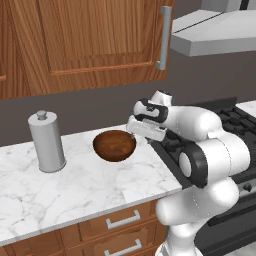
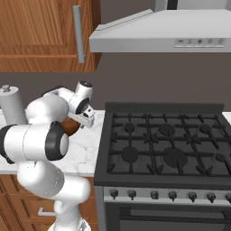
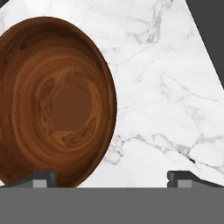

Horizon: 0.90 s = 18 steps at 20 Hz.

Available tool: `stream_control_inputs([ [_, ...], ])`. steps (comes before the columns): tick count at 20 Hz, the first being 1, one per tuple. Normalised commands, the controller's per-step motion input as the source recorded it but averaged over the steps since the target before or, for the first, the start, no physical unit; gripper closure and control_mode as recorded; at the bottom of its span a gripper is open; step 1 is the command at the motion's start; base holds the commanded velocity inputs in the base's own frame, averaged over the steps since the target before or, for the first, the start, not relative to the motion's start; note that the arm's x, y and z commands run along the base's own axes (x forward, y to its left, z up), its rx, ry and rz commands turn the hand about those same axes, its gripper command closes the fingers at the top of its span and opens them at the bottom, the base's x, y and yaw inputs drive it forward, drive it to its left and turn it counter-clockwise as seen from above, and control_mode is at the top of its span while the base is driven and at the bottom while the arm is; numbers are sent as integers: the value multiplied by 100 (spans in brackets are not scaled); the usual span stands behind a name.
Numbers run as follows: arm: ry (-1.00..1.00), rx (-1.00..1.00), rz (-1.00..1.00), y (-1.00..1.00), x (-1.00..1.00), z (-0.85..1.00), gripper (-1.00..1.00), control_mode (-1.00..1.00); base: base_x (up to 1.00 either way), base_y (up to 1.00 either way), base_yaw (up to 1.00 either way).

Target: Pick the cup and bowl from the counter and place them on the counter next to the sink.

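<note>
Bowl (image 1: 114, 145) sits upright on the marble counter (image 1: 75, 190), toward its back edge near the stove-side end. Just beside its right rim the claw (image 3: 112, 177) hangs spread wide, released, one fingertip (image 3: 41, 178) over the rim, arm folded low. A grey canister (image 1: 46, 141) stands well left.

A home kitchen, apparently: black gas stove (image 2: 167, 144) under a grey range hood (image 2: 162, 31), white marble counter (image 1: 75, 190) over wooden drawers (image 1: 120, 225), brown wall cabinets (image 1: 85, 40) above.
</note>
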Motion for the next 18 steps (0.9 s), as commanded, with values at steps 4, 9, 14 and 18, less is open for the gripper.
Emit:
stream_control_inputs([
  [4, 5, 0, -2, 25, 38, -4, -100, -100, 0, 0, 0],
  [9, 5, 0, -3, 14, 28, -17, -100, -100, 0, 0, 0],
  [14, 4, 0, -3, 0, 6, -20, -100, -100, 0, 0, 0],
  [18, 1, 0, -2, 0, 0, -21, -100, -100, 0, 0, 0],
])
